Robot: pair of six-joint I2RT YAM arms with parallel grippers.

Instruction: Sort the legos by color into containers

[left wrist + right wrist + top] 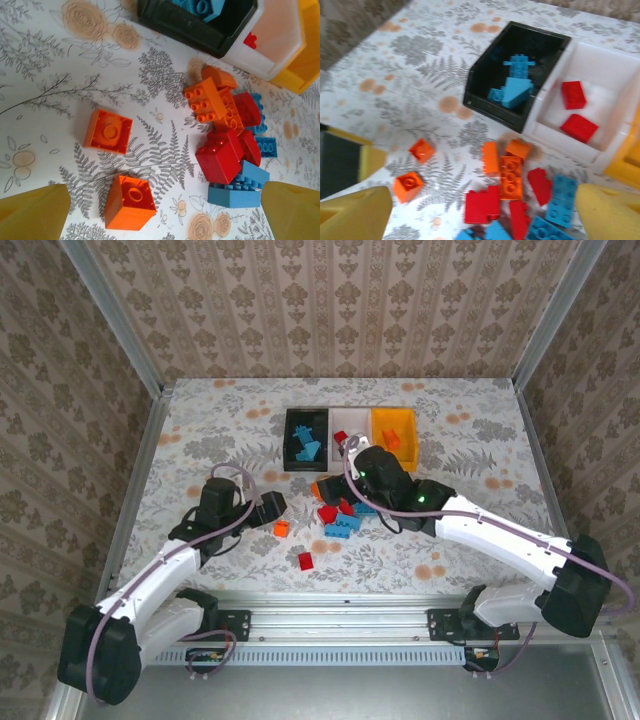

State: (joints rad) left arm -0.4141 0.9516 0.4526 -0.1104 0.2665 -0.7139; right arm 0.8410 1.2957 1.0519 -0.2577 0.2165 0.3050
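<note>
The white bin [560, 142] sits mid-row, with the black bin [495, 111] against its left side and the orange-yellow bin [384, 420] against its right. Two red bricks [579, 127] lie in the white bin and blue bricks [512, 90] in the black one.

The unsorted pile [510, 175] of red, orange and blue legos lies just in front of the white bin. Two loose orange bricks [422, 150] sit further to its left and well apart from it.

The right hand [480, 215] hovers over the pile in front of the white bin, fingers spread wide and holding nothing. The left hand [162, 212] is also fully open and empty, above the loose orange pair.

The step in hand looks like the next pick. A brick at the pile's edge is the better choice than a buried one. The fingers should straddle its flat sides and descend straight, so that its neighbours stay put. The loose orange bricks are probably the easiest grasps.
</note>
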